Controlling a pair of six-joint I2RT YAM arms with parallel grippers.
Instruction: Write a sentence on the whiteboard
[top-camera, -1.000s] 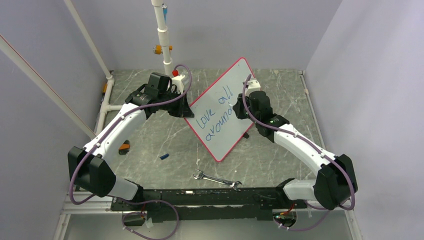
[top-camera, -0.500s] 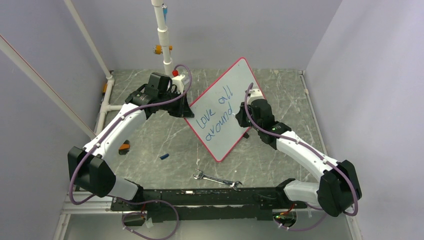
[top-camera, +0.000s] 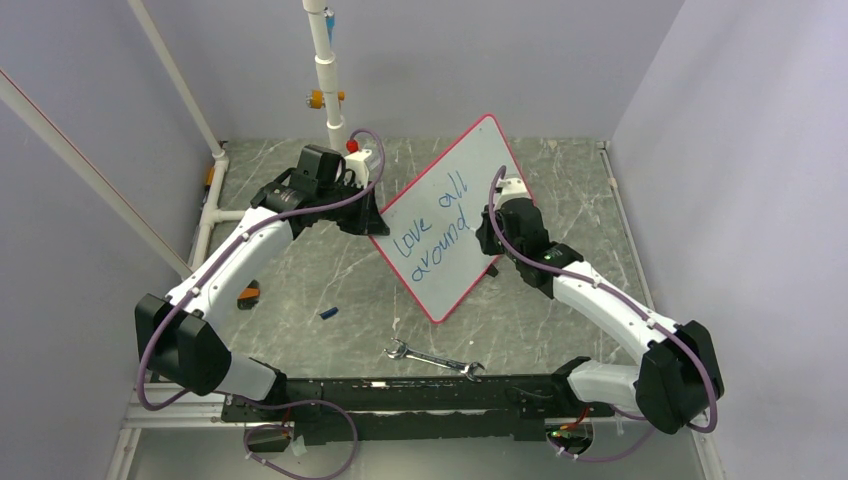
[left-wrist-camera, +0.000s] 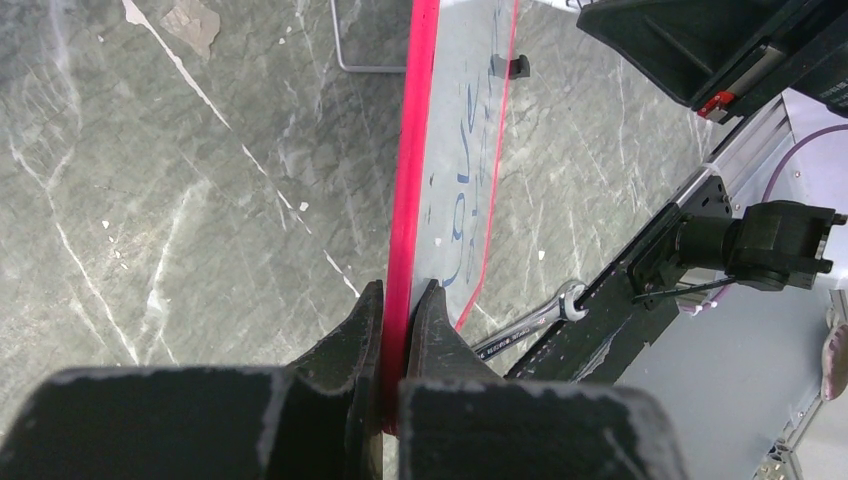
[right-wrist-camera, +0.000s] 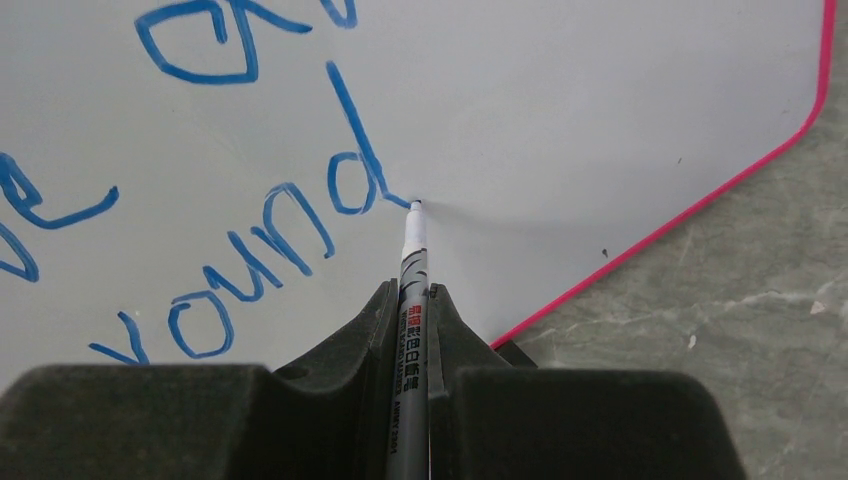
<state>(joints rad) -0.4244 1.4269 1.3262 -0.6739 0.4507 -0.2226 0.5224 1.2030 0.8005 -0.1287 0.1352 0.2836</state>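
Observation:
The whiteboard (top-camera: 480, 160), white with a red-pink rim, stands tilted at mid-table. My left gripper (top-camera: 374, 222) is shut on its left edge; in the left wrist view the gripper (left-wrist-camera: 400, 295) pinches the red rim (left-wrist-camera: 412, 150). The sentence (top-camera: 430, 228) reads "love all around" in blue, on two lines. My right gripper (top-camera: 484, 230) is at the board's right side, shut (right-wrist-camera: 410, 295) on a grey marker (right-wrist-camera: 408, 340). The marker's tip (right-wrist-camera: 415, 206) touches the whiteboard (right-wrist-camera: 600, 100) at the tail of the last "d" (right-wrist-camera: 355, 170).
A steel wrench (top-camera: 433, 358) lies near the front rail (top-camera: 400, 395) and also shows as the wrench (left-wrist-camera: 530, 318) in the left wrist view. A blue cap (top-camera: 328, 313) and an orange-black piece (top-camera: 248, 294) lie at the left. A white pipe post (top-camera: 328, 90) stands behind.
My right gripper has slid the marker down the board's right part, and the "d" of "around" now stands whole. The left arm and the board have not moved.

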